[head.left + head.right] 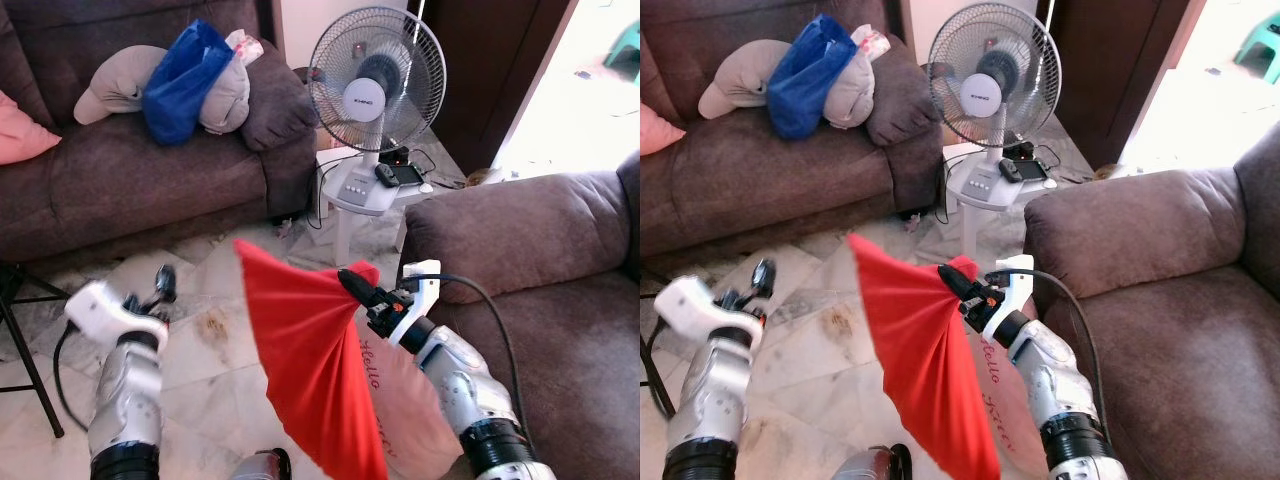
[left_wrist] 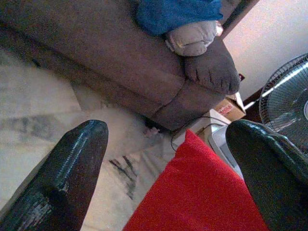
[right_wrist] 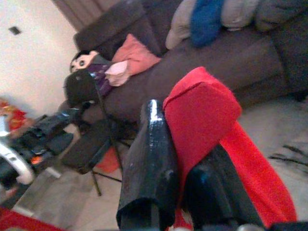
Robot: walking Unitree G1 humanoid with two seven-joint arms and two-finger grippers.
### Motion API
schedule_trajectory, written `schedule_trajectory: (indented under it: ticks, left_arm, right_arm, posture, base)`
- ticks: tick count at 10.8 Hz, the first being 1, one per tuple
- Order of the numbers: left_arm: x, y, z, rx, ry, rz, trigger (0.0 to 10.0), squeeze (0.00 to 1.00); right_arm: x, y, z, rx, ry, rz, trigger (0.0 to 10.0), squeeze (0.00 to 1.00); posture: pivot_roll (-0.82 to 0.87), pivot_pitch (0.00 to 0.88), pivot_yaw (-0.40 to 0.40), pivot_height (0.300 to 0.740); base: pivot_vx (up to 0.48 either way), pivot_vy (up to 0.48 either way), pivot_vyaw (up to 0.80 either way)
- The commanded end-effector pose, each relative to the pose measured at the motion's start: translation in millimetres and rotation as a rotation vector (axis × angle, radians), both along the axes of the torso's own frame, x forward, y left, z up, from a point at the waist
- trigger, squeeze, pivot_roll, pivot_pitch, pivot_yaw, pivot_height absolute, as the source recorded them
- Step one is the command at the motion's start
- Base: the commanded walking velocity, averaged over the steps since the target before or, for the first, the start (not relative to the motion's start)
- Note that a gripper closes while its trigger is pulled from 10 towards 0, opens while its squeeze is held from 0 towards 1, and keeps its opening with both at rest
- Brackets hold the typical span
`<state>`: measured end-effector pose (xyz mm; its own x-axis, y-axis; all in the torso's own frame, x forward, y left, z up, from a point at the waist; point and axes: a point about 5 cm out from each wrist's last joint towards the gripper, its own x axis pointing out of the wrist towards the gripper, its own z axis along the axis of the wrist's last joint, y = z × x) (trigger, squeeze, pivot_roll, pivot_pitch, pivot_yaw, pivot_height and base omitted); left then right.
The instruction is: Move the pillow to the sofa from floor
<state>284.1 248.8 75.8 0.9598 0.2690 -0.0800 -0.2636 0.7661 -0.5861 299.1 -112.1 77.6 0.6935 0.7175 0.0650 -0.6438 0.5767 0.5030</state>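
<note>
The right claw was clenched on a corner of the red pillow, which hung below and to its left, lifted off the floor. The left claw stood released, apart to the pillow's left, while the sofa lay just right of the right claw.

White standing fan, blue bag between grey cushions, pink cushion, marble floor

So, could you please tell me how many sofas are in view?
2: the back sofa ahead on the robot's left, carrying bundled items, and the near sofa on its right. More may lie out of frame.
</note>
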Motion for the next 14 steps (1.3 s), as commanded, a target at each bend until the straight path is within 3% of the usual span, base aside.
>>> schedule_trajectory:
  ticks: [1,2,3,4,7,9,11,13,14]
  left_arm:
    - [-2.7,5.9,-8,-0.039,0.029,0.001,10.0,1.00]
    - [-3.7,9.0,-9,-0.035,0.034,-0.003,10.0,1.00]
    - [-7.2,18.7,-11,-0.006,0.050,0.001,10.0,0.89]
    - [-9.1,23.4,-12,0.011,0.059,0.001,10.0,0.00]
    - [-15.8,44.4,-19,0.014,0.098,0.070,10.0,0.00]
    - [-15.9,47.7,-18,0.035,0.105,0.094,10.0,0.00]
    - [-16.4,55.0,-16,0.062,0.110,0.134,10.0,0.00]
    - [-18.3,61.6,-16,0.073,0.113,0.160,10.0,0.00]
    - [-19.1,63.6,-15,0.077,0.114,0.172,10.0,0.00]
  right_arm:
    - [2.2,2.4,30,0.066,-0.145,0.072,10.0,0.00]
    - [-2.2,3.6,29,0.063,-0.151,0.116,10.0,0.00]
    - [-9.8,4.2,28,0.057,-0.154,0.178,10.0,0.00]
    - [-11.2,3.5,26,0.052,-0.150,0.185,10.0,0.00]
    - [-19.1,4.9,27,0.031,-0.153,0.243,10.0,0.00]
    - [-6.3,6.4,20,-0.052,-0.135,0.131,10.0,0.00]
    - [8.3,15.3,31,-0.064,-0.160,0.030,10.0,0.00]
    - [-0.8,40.6,53,0.006,-0.236,0.196,10.0,0.00]
    - [-6.6,61.1,65,0.025,-0.290,0.276,10.0,0.00]
  posture:
    - [0.12,0.047,-0.002,0.740]
    - [0.11,0.048,-0.002,0.740]
    - [0.11,0.049,-0.004,0.740]
    - [0.11,0.051,-0.004,0.740]
    - [0.11,0.052,-0.008,0.740]
    - [0.12,0.052,-0.011,0.740]
    - [0.12,0.054,-0.013,0.740]
    - [0.12,0.055,-0.015,0.740]
    - [0.13,0.055,-0.018,0.740]
  base:
    - [0.000,0.000,0.00]
    - [0.000,0.000,0.00]
    - [0.000,0.000,0.00]
    - [0.000,0.000,0.00]
    - [0.000,0.000,0.00]
    - [0.000,0.000,0.00]
    - [0.000,0.000,0.00]
    - [0.000,0.000,0.00]
    - [0.000,0.000,0.00]
